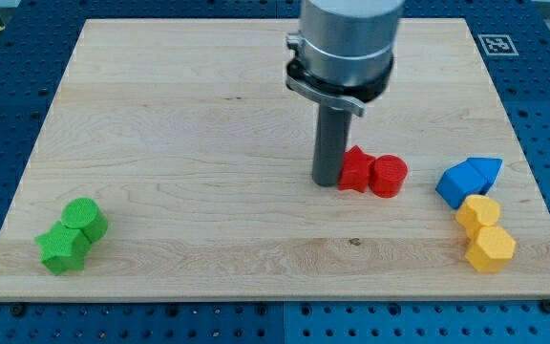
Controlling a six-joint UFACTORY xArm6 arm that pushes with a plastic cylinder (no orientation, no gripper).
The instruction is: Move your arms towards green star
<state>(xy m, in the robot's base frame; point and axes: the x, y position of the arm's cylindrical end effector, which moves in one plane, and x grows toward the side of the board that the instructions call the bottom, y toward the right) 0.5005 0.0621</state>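
The green star (pixel 61 247) lies near the view's bottom left corner of the wooden board (pixel 189 143), touching a green cylinder (pixel 85 219) just above and right of it. My tip (pixel 327 181) stands right of the board's middle, far to the right of the green star. It is against the left side of a red star-shaped block (pixel 355 169).
A red cylinder (pixel 388 176) touches the red star on its right. At the view's right edge sit two blue blocks (pixel 457 183) (pixel 485 172), with two yellow blocks (pixel 479 212) (pixel 491 247) below them. The arm's grey body (pixel 344 43) rises above the rod.
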